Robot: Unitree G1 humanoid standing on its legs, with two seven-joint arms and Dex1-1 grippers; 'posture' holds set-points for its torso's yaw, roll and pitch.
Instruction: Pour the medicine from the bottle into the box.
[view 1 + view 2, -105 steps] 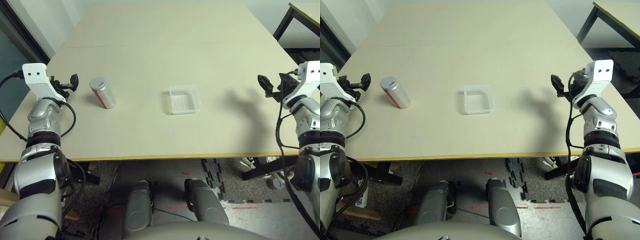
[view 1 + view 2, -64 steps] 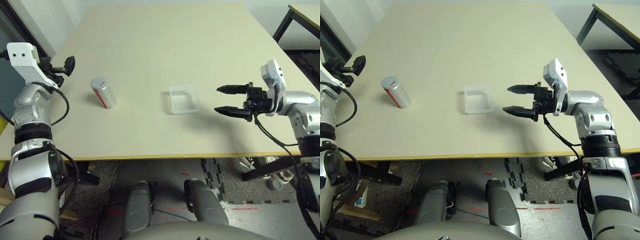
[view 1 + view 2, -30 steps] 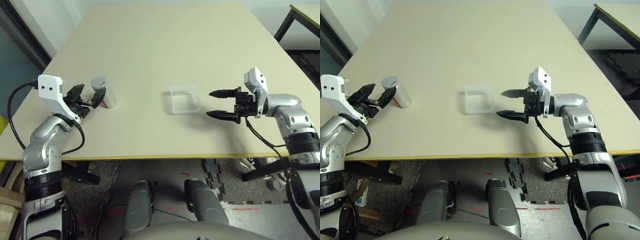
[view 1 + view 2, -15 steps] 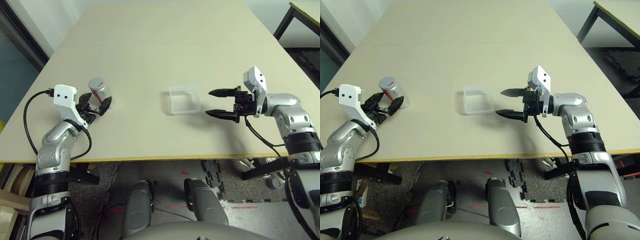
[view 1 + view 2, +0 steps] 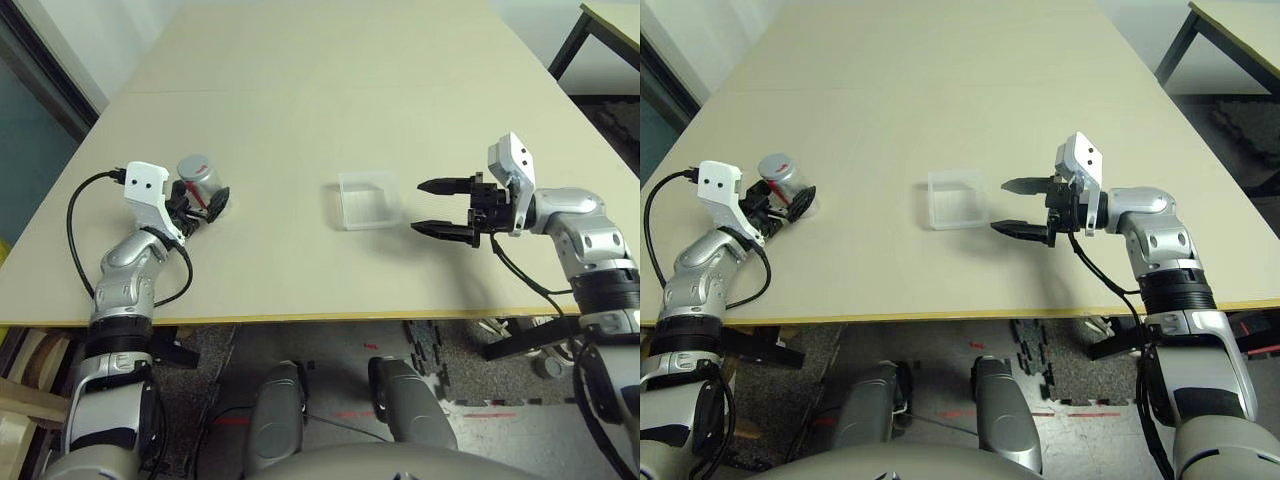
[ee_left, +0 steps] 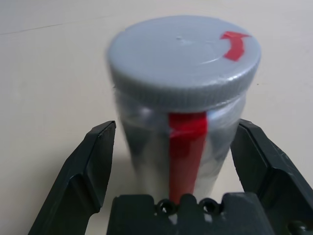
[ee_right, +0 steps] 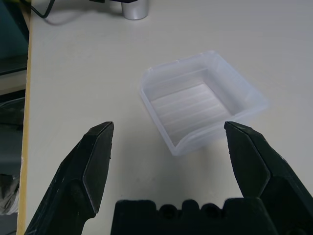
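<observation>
Left wrist view, pincer [image 6: 178,147] straddling bottle [image 6: 183,107]

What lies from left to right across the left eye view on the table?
left tool with the bottle between its open fingers → clear square box → right tool, open.

A wide, pale beige table [image 5: 330,90] with a thin seam line across its far half, and beyond its far right corner a second table [image 5: 610,20] on black legs — below the near edge, a grey speckled floor [image 5: 480,400] with red marks.
</observation>
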